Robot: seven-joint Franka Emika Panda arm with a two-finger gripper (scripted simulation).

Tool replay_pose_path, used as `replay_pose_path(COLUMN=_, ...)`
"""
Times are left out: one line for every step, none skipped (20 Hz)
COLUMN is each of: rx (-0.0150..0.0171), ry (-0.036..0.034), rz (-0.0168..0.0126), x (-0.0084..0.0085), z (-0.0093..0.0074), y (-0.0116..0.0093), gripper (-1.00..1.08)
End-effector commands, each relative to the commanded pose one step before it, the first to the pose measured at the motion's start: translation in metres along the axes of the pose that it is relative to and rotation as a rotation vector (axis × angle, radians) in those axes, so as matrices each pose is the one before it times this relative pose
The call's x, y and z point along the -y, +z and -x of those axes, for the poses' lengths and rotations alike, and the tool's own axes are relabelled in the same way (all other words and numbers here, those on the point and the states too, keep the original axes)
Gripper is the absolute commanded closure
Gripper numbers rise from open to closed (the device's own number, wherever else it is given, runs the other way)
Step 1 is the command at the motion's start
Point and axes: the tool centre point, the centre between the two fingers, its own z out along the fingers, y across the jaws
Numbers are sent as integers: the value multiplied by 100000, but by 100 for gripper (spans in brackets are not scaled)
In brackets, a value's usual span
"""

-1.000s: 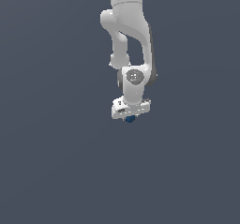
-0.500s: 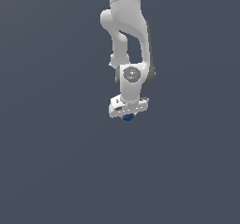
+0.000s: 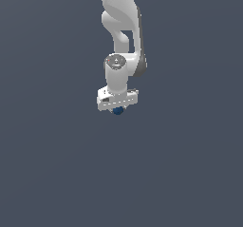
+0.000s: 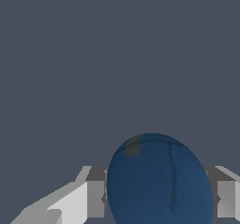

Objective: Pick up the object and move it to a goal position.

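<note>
A plain dark grey-blue surface [image 3: 52, 174] is being shown across the whole exterior view, and the same flat expanse [image 4: 117, 54] is being seen in the wrist view. Nothing can be made out lying directly on it.

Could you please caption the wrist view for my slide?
Claw shut on a dark blue ball against plain grey.

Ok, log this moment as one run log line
phase: carry | gripper: shut on dark blue ball | ball: between fingers | surroundings: plain grey background
</note>
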Motion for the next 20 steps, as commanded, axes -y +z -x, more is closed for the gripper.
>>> replay_pose_path(rx=-133, ry=67, rz=43, x=-2015, z=1417, y=-1506, gripper=108)
replay_pose_path(rx=-14, ry=-8, rz=-67, x=-874, z=615, y=-640, gripper=108)
replay_pose_path(rx=0, ry=0, rz=0, x=-872, z=612, y=-645, gripper=108)
replay_pose_path(rx=0, ry=0, rz=0, x=-860, z=599, y=-637, gripper=108)
replay_pose_path(rx=-27, ry=-5, rz=-63, x=-849, z=586, y=-627, gripper=108)
replay_pose_path(rx=0, ry=0, rz=0, x=-823, z=565, y=-611, gripper=108)
replay_pose_path(rx=-30, ry=-7, rz=-62, x=-796, z=541, y=-589, gripper=108)
replay_pose_path(rx=0, ry=0, rz=0, x=-757, z=511, y=-562, gripper=108)
replay_pose_path(rx=0, ry=0, rz=0, x=-720, z=481, y=-534, gripper=108)
replay_pose_path(rx=0, ry=0, rz=0, x=-681, z=451, y=-504, gripper=108)
replay_pose_path(rx=0, ry=0, rz=0, x=-640, z=419, y=-472, gripper=108)
replay_pose_path(rx=0, ry=0, rz=0, x=-599, z=387, y=-440, gripper=108)
replay_pose_path(rx=0, ry=0, rz=0, x=-557, z=355, y=-407, gripper=108)
replay_pose_path(rx=0, ry=0, rz=0, x=-514, z=322, y=-373, gripper=108)
replay_pose_path(rx=0, ry=0, rz=0, x=-468, z=289, y=-338, gripper=108)
replay_pose_path(rx=0, ry=0, rz=0, x=-421, z=255, y=-302, gripper=108)
replay_pose_path(rx=0, ry=0, rz=0, x=-371, z=222, y=-264, gripper=108)
replay_pose_path(rx=0, ry=0, rz=0, x=-319, z=188, y=-226, gripper=108)
replay_pose_path(rx=0, ry=0, rz=0, x=-265, z=155, y=-186, gripper=108)
replay_pose_path(rx=0, ry=0, rz=0, x=-209, z=121, y=-146, gripper=108)
